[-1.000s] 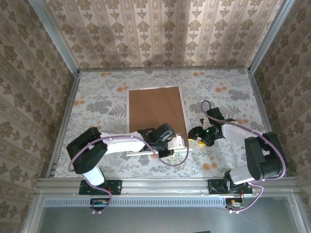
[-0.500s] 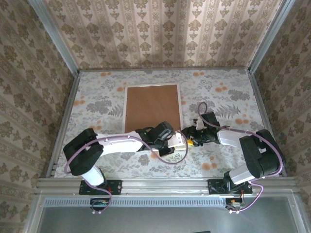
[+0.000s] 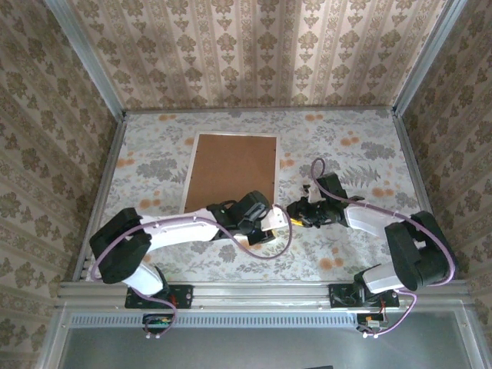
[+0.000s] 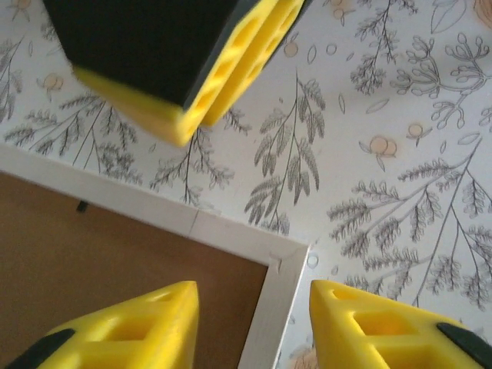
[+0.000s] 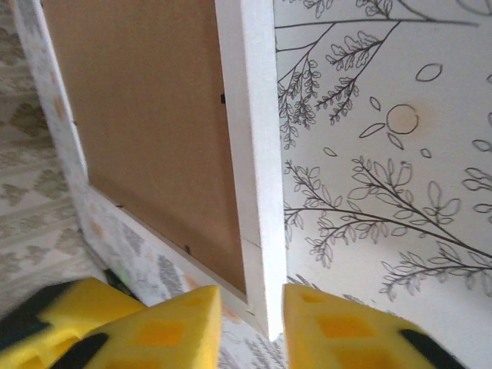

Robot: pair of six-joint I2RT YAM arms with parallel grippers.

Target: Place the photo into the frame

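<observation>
Both at the frame's (image 4: 231, 231) corner on floral table (image 3: 354, 154), wallpapered walls (image 3: 254, 46) around: left claw (image 4: 250, 292) spread; right claw (image 5: 252, 300), grip unclear.

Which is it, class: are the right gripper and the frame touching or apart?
Apart. The left wrist view shows tablecloth between the right gripper and the frame.

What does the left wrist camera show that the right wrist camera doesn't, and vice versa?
Left wrist, not right wrist: the left tool open astride the frame's mitred corner, and the right tool's yellow tip at the top. Right wrist, not left wrist: the frame's long white side running away from between the right tool's fingers. Both: the frame, its brown backing board, the floral table cover.
</observation>
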